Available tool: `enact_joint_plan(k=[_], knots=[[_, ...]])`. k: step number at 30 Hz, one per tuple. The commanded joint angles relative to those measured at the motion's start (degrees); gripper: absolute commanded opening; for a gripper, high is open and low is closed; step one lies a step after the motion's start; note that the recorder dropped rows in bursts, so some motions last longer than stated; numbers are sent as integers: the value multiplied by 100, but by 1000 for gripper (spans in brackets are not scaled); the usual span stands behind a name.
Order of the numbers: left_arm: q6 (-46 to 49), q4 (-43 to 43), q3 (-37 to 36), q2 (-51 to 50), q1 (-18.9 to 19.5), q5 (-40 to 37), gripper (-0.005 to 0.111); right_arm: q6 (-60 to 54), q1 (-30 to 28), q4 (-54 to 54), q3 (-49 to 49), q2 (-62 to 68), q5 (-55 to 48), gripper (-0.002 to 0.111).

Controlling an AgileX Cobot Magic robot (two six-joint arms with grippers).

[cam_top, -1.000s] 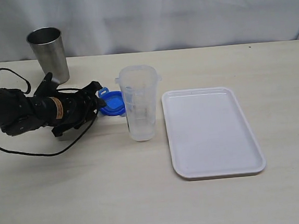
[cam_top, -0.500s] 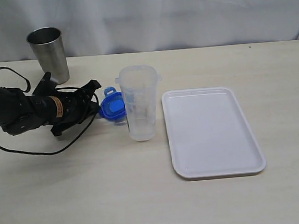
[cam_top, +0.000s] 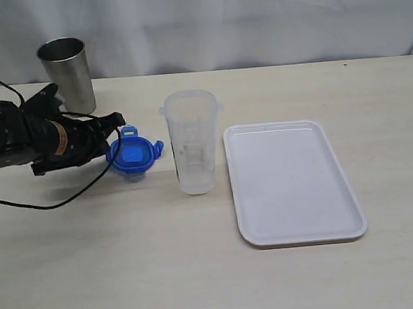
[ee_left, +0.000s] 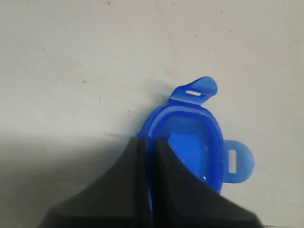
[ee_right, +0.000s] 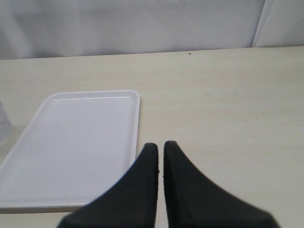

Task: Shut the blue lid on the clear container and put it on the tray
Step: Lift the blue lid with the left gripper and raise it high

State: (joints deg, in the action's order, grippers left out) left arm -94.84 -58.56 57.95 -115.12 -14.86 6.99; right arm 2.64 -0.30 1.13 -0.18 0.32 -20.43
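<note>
Far on the left stands the steel cup. It is not part of my job, so I leave it alone. Next comes my left gripper. Its two fingers are pressed tight together on the edge of the blue lid. I pinch the rim only, I think so the rest of the lid stays free to go down over the cup's mouth. The lid looks to be a little off the table, with a shadow under it, just beside the clear container but not touching it. The container stands upright with its mouth open, ready for the lid. Just past it lies the tray, flat and bare, close by so the trip will be short. My right gripper is over the table near the tray's edge. Its fingers are squeezed together and hold nothing. I think it waits there to help later.
</note>
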Motion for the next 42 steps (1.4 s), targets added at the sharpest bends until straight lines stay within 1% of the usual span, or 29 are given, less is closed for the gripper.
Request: enact_joint_plan(k=[1, 5, 13, 15, 17, 23, 28, 34, 38, 40, 42], knots=[[38, -656, -49, 581, -16, -233, 0, 0, -26, -19, 18, -32, 71, 5], [49, -1476, -49, 1038, -28, -210, 0, 0, -26, -19, 18, -32, 71, 5], [48, -3817, -49, 1917, -28, -201, 0, 0, -26, -19, 18, -32, 71, 5], [48, -4138, -49, 2106, -28, -201, 0, 0, -26, -19, 18, -32, 71, 5], [48, -4138, -49, 2267, -28, -213, 0, 0, -26, -19, 18, -32, 71, 5], [812, -4138, -49, 2602, -50, -191, 0, 0, -26, -19, 18, -32, 71, 5], [1094, -4138, -24, 2708, -50, -144, 0, 0, -26, -19, 18, -32, 71, 5], [1111, -4138, 280, 2708, -81, 366, 0, 0, -26, -19, 18, -32, 71, 5], [1554, -4138, 341, 2734, -313, 177, 0, 0, -26, -19, 18, -32, 71, 5], [1884, -4138, 341, 2732, -567, -227, 0, 0, -26, -19, 18, -32, 71, 5], [2125, -4138, 341, 2732, -867, -880, 0, 0, -26, -19, 18, -32, 71, 5]])
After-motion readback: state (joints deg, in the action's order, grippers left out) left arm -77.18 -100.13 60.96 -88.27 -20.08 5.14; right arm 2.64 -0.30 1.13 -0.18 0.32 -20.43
